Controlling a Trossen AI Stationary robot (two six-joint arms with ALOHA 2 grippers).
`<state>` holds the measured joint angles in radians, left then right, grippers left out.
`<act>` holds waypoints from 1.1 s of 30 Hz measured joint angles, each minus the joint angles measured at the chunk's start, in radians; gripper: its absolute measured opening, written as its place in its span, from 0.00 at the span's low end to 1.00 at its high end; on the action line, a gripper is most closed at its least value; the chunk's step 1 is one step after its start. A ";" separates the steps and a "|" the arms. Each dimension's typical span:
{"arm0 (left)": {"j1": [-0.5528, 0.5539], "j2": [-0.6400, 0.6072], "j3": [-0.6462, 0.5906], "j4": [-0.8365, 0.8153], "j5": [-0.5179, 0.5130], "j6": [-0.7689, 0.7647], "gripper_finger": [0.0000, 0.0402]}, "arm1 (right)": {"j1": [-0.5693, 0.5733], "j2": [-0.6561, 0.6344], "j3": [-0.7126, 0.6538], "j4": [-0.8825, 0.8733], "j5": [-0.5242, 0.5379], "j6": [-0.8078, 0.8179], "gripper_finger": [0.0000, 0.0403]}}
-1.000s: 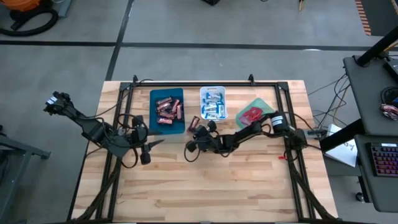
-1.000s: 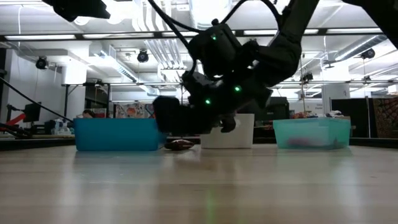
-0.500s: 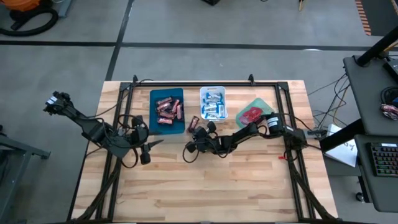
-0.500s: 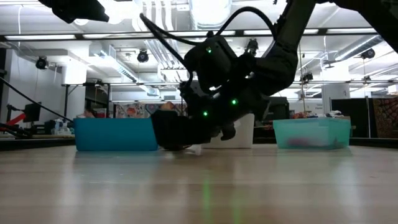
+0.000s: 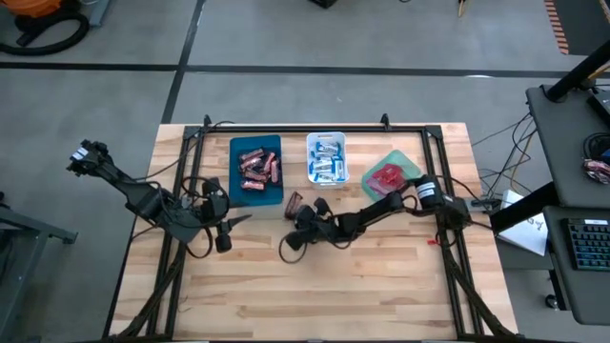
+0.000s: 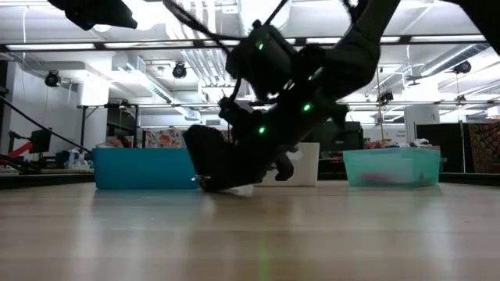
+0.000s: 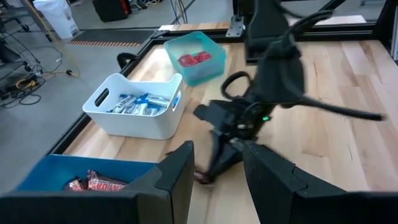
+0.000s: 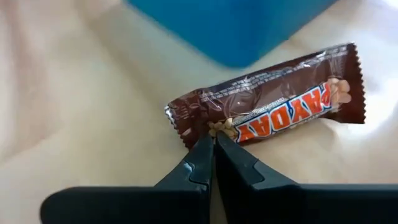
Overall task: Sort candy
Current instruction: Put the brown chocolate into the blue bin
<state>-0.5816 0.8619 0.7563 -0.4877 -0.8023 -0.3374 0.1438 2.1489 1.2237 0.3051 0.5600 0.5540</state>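
Right gripper point(image 5: 294, 203) low at table centre, fingers pressed flat together, tips meeting the near edge of a dark brown wrapped bar with orange lettering point(image 8: 267, 109). Nothing between the fingers; bar lies flat on the light wooden slatted table point(image 5: 315, 286), not lifted. Same bar visible in high view point(image 5: 292, 199) at 3 o'clock of the blue rectangular plastic tray point(image 5: 256, 171), just beside its corner, touching or nearly so; cannot tell which.

Left gripper point(image 5: 225, 225) parked at 9 o'clock of table centre, fingers point(image 7: 177, 177) spread apart, holding nothing.

Blue tray at 11 o'clock from centre, holding a cluster of dark brown-red wrapped bars point(image 5: 257, 170). White rectangular plastic bin point(image 5: 326, 158) at 12 o'clock, holding blue-and-white wrapped bars point(image 5: 327, 162). Green translucent plastic tray point(image 5: 392, 172) at 1 o'clock, turned at an angle, holding red packets point(image 5: 386, 177).

Low view: right arm's dark wrist with green lights point(image 6: 266, 109) tilted down to the tabletop in front of the white bin, blue tray at 9 o'clock, green tray at 3 o'clock.
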 joint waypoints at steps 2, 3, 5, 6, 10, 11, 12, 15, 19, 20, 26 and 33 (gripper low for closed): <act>0.000 0.003 0.000 0.000 0.001 -0.009 0.31 | 0.025 -0.020 0.000 -0.055 -0.013 0.018 0.03; 0.000 0.006 0.000 0.001 0.000 -0.014 0.31 | 0.036 -0.035 0.000 -0.093 -0.017 0.025 0.03; -0.001 0.013 0.000 0.000 0.001 -0.020 0.31 | 0.054 -0.072 -0.001 -0.168 -0.031 0.029 0.03; -0.001 0.017 0.000 0.000 0.007 -0.020 0.31 | 0.060 -0.096 -0.003 -0.218 -0.040 0.029 0.03; -0.001 0.031 0.000 0.002 0.008 -0.021 0.31 | 0.058 -0.219 -0.004 -0.391 -0.157 0.088 0.03; -0.001 0.033 0.000 0.003 0.008 -0.021 0.31 | 0.051 -0.253 -0.004 -0.429 -0.205 0.113 0.03; -0.001 0.035 0.000 0.005 0.008 -0.020 0.31 | 0.044 -0.278 -0.002 -0.466 -0.251 0.144 0.03; -0.001 0.036 0.000 0.008 0.008 -0.013 0.31 | 0.025 -0.343 -0.003 -0.555 -0.326 0.249 0.03; -0.001 0.033 0.000 0.008 0.008 0.003 0.31 | 0.013 -0.406 0.000 -0.567 -0.332 0.306 0.03; -0.001 0.033 0.000 0.008 0.008 0.006 0.31 | 0.012 -0.410 0.007 -0.566 -0.333 0.320 0.03; -0.001 0.031 0.000 0.006 0.009 0.030 0.31 | 0.013 -0.369 0.146 -0.782 -0.324 0.372 0.03; -0.024 0.017 0.000 0.008 0.018 0.009 0.31 | 0.004 -0.281 0.280 -0.980 -0.289 0.378 0.03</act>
<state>-0.6051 0.8786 0.7563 -0.4795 -0.7848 -0.3288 0.1481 1.8684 1.5037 -0.6754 0.2710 0.9323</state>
